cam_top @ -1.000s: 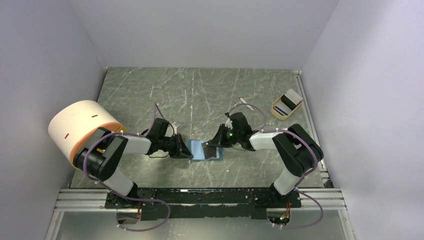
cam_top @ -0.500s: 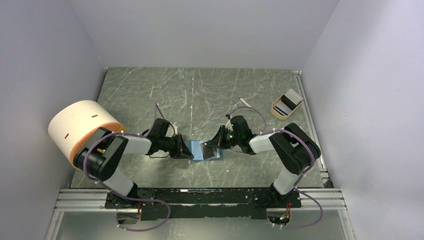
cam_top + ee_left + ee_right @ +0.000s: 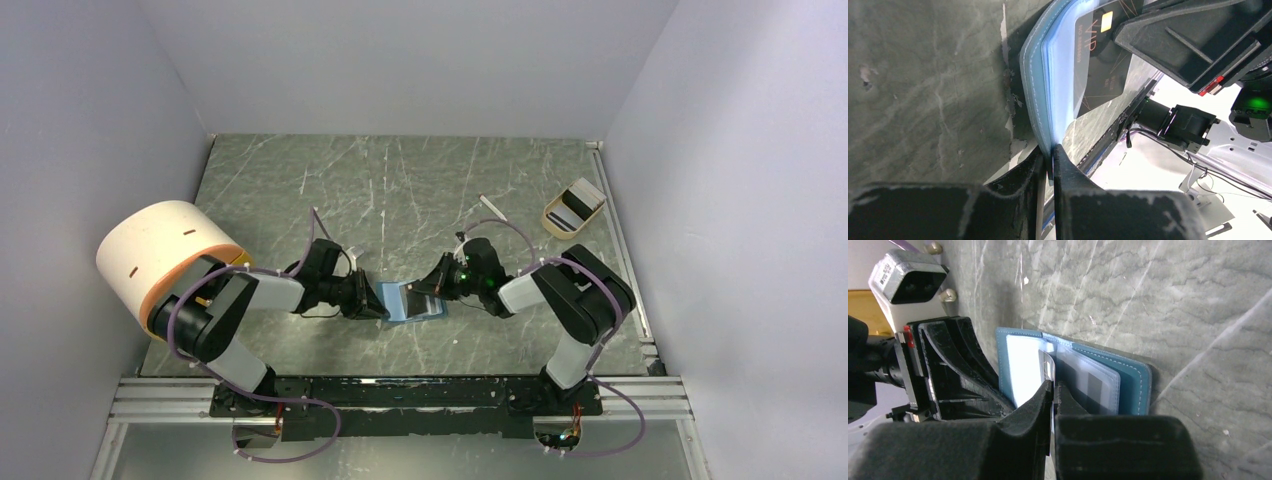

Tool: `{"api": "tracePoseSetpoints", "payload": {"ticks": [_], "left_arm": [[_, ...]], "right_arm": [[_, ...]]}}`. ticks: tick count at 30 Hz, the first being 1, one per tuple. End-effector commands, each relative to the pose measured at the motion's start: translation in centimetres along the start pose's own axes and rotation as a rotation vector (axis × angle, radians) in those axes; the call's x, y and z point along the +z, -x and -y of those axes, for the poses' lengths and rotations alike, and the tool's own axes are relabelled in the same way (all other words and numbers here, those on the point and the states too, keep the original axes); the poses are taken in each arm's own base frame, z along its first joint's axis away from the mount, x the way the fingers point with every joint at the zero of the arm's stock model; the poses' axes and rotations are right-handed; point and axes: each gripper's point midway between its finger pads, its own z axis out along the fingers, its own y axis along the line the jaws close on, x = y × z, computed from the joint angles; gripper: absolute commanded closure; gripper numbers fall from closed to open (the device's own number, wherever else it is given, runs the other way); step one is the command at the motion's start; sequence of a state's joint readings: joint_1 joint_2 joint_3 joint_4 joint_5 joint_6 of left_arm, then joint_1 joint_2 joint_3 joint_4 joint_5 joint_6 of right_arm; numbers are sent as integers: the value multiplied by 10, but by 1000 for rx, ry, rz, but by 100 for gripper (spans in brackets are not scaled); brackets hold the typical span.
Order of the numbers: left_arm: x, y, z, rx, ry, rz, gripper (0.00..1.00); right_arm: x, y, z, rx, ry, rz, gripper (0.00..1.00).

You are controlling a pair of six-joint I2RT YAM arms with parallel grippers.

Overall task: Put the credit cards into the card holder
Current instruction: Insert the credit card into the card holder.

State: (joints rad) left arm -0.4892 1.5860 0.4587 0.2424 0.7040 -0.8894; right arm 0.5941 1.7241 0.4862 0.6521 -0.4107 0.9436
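Note:
The teal-blue card holder (image 3: 408,300) lies open on the table between both arms. My left gripper (image 3: 372,300) is shut on its left edge, pinching the cover and clear sleeves (image 3: 1050,155). My right gripper (image 3: 432,286) is shut on a dark credit card (image 3: 1098,55) marked VIP with a gold chip. That card stands on edge among the holder's clear sleeves (image 3: 1048,367), its lower part behind a translucent sleeve. In the right wrist view the card holder (image 3: 1130,385) spreads to both sides of my right gripper (image 3: 1054,388). More credit cards (image 3: 572,206) sit in the tan tray.
A small tan tray (image 3: 553,221) stands at the back right near the wall. A thin white stick (image 3: 490,207) lies behind the right arm. A large white and orange cylinder (image 3: 160,250) sits at the left edge, beside the left arm.
The right gripper has shifted slightly nearer and lower over the card holder with the card in it. The left gripper has kept its pinch and place.

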Motion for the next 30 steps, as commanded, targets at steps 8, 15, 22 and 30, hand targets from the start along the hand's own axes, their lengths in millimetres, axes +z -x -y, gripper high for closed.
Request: {"api": "tracePoseSetpoints", "payload": {"ticks": [8, 15, 22, 30], "left_arm": [[4, -13, 8, 12, -53, -41, 85], [7, -13, 8, 10, -56, -47, 84], [7, -14, 8, 10, -51, -49, 84], [7, -13, 7, 12, -44, -47, 84]], "right_arm": [[2, -4, 12, 45, -33, 52, 99], [8, -17, 16, 12, -55, -2, 89], [-6, -10, 40, -80, -262, -13, 72], [-24, 1, 45, -165, -383, -5, 63]]}}
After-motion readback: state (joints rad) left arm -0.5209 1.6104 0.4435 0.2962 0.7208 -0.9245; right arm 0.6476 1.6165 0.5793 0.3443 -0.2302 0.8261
